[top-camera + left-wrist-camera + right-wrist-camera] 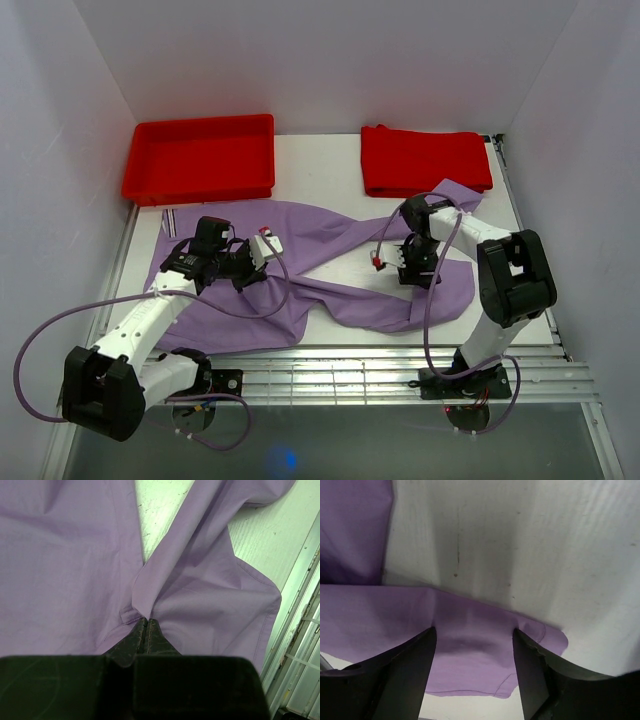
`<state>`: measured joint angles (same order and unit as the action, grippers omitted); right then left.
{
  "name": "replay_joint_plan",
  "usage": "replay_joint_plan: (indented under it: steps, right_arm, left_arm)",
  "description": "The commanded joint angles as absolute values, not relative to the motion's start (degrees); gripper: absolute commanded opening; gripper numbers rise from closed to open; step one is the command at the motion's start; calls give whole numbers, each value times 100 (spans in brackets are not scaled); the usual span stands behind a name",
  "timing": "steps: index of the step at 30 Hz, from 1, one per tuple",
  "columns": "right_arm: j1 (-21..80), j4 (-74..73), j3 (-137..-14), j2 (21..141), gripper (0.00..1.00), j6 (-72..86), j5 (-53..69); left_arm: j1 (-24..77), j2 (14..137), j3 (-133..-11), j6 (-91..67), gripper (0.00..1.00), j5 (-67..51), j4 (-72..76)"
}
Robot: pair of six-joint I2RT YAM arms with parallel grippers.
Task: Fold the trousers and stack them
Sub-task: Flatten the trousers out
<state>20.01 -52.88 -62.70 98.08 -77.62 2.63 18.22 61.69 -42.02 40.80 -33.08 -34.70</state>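
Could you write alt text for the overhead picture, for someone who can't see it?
Lilac trousers lie spread across a white table, with two robot arms reaching over them, the left pincer and right pincer low over the fabric. A red tray and a folded red cloth sit at the far edge.

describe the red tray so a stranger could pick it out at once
Find the far edge of the table. The red tray sits at its left corner, beyond the lilac trousers. Unlike the soft red cloth to its right, it has a rigid raised rim.
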Motion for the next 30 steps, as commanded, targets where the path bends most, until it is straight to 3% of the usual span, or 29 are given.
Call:
replay_joint_plan:
  steps: [1, 3, 5, 6, 7, 12, 19, 24, 29, 30]
  right_arm:
    - [2092, -4949, -5882, 9826, 66, -9167, -272]
    - [2118, -4598, -5740, 9817, 58, -9202, -377]
    - [2109, -4413, -5730, 9826, 34, -9132, -378]
    - [2109, -4403, -5791, 9835, 13, -9062, -413]
    - [2092, -4447, -5870, 9826, 8, -8853, -430]
    - [1689, -4657, -6538, 9222, 8, -8622, -168]
    - [-147, -5334, -7181, 8097, 8, -8814, 896]
    - [-781, -5774, -5637, 6217, 8, -10191, 1028]
    - [-1204, -5906, -3334, 3864, 9, -11538, 538]
    - [-1248, -5924, -3122, 3658, 15, -11662, 449]
  left_arm:
    - [1819, 6187, -4395, 3990, 0, -3516, -3454]
    - [1819, 6205, -4386, 3955, 0, -3489, -3428]
    - [1819, 6223, -4368, 3929, 0, -3446, -3375]
    - [1819, 6240, -4351, 3911, 0, -3428, -3349]
    - [1819, 6258, -4359, 3894, 0, -3402, -3323]
    - [1819, 6372, -4377, 3648, 0, -3244, -3129]
    - [1784, 6609, -4508, 3103, 0, -3050, -2751]
    - [1574, 7205, -4807, 2532, 0, -3234, -2865]
    - [1284, 7891, -5254, 2119, 0, -3313, -2944]
    - [1275, 8023, -5334, 2101, 0, -3313, -3049]
